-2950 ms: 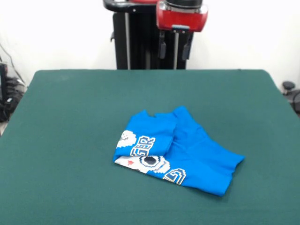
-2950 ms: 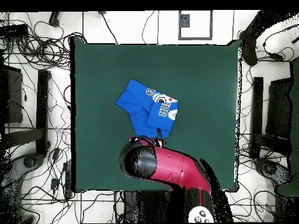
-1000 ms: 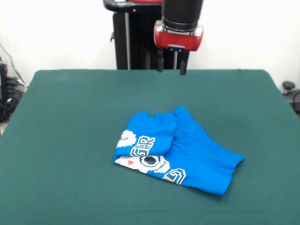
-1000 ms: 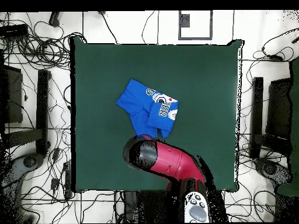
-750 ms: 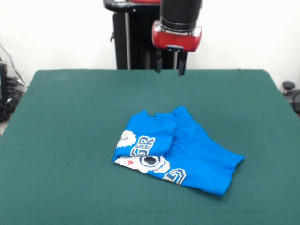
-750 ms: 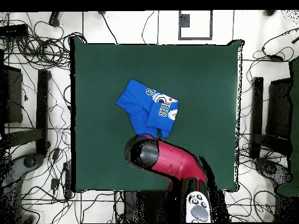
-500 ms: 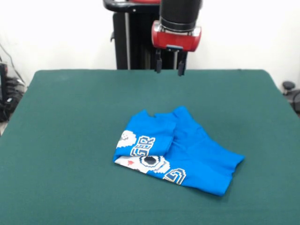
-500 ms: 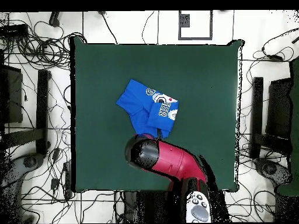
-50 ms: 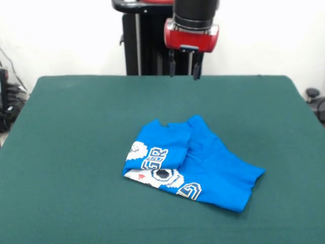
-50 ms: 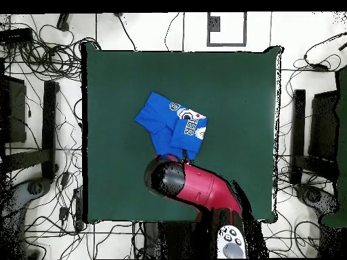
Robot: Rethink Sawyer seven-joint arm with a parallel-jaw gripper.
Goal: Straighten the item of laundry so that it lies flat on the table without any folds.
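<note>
Folded blue T-shirt on green surface.
Lies crumpled, graphic partly showing; hand poised above far side, fingers spread apart, gripping nothing.

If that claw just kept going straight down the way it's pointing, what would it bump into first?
Probably the shirt's edge nearest the robot, or the bare table beside it. The open gripper points down; in the overhead view the arm hides the exact spot.

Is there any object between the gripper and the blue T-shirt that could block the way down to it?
No, nothing visible. The gripper hangs above the table's far part with its jaws open, and only bare green cloth lies between it and the folded T-shirt.
</note>
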